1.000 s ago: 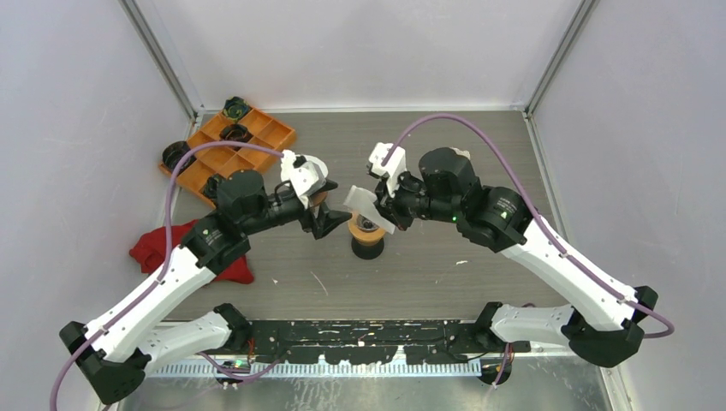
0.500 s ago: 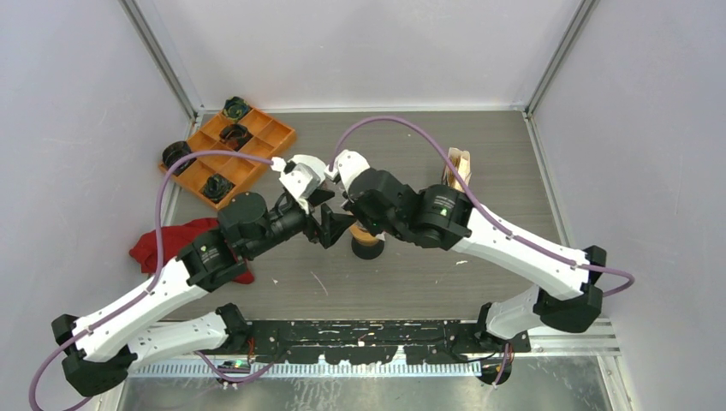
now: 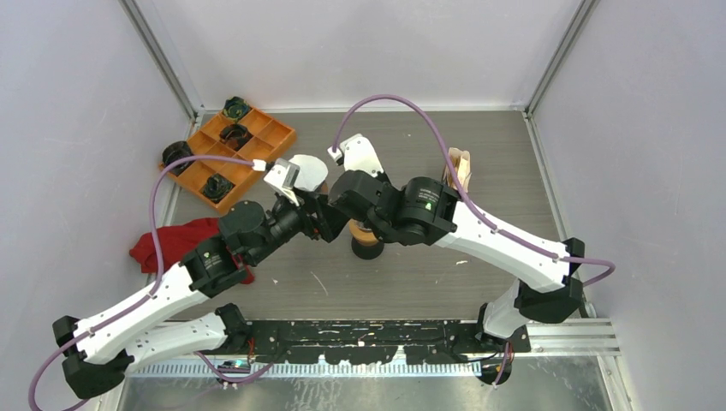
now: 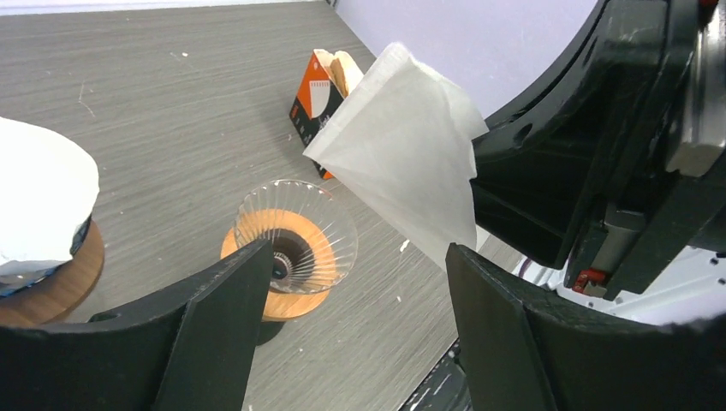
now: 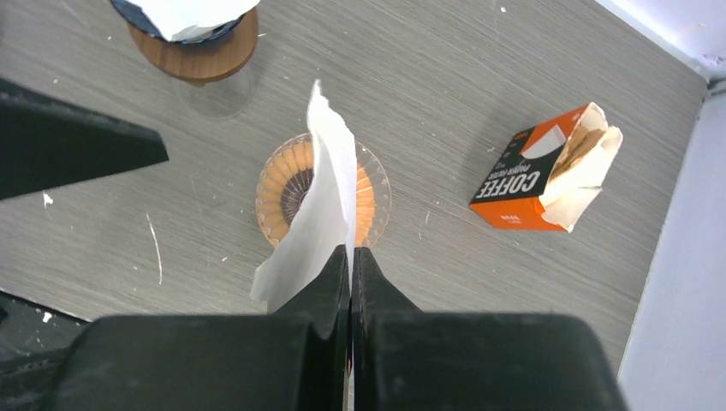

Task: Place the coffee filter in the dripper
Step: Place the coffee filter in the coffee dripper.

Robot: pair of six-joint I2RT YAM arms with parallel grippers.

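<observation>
Your right arm's fingers (image 5: 332,287) are pinched tight on one edge of the white coffee filter (image 5: 321,201). The folded paper juts straight out beyond the fingertips toward the glass dripper (image 5: 281,193), which stands on its wooden base on the tabletop (image 5: 479,77). The filter hangs above the dripper and is not yet in it. Your left arm's fingers (image 4: 218,304) are spread wide and empty alongside. The right arm looks best placed to lower the filter.

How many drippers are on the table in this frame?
2. An empty glass dripper sits mid-table, below the coffee filter held by the right gripper; a second dripper, already lined with white paper, stands beside it. Others may be hidden.
</observation>
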